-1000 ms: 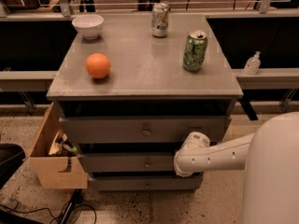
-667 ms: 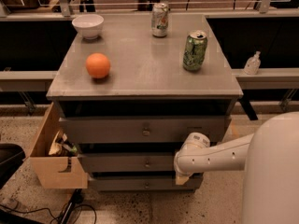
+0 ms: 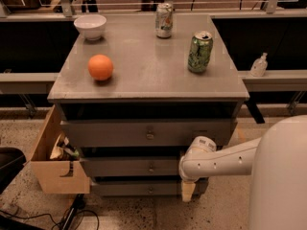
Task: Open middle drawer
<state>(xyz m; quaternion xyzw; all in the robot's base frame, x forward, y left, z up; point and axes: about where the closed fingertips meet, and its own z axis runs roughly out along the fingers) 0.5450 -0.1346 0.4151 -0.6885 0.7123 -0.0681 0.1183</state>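
The grey cabinet [image 3: 144, 75] has three drawer fronts stacked below its top. The middle drawer [image 3: 129, 167] is the second front, with a small round metal knob [image 3: 151, 167] at its centre and a dark band of shadow above it. My white arm [image 3: 225, 159] reaches in from the right, and its wrist covers the right end of that front. The gripper [image 3: 188, 191] hangs down from the wrist in front of the bottom drawer [image 3: 134, 189], right of and below the knob and not on it.
On the cabinet top stand a white bowl [image 3: 90, 26], an orange [image 3: 100, 67], a green can [image 3: 200, 51] and a silver can [image 3: 164, 19]. An open cardboard box [image 3: 55, 169] sits on the floor at the cabinet's left. A sanitizer bottle [image 3: 259, 64] stands on the right ledge.
The wrist has barely moved, and the gripper still hangs in front of the bottom drawer. The drawers have not moved.
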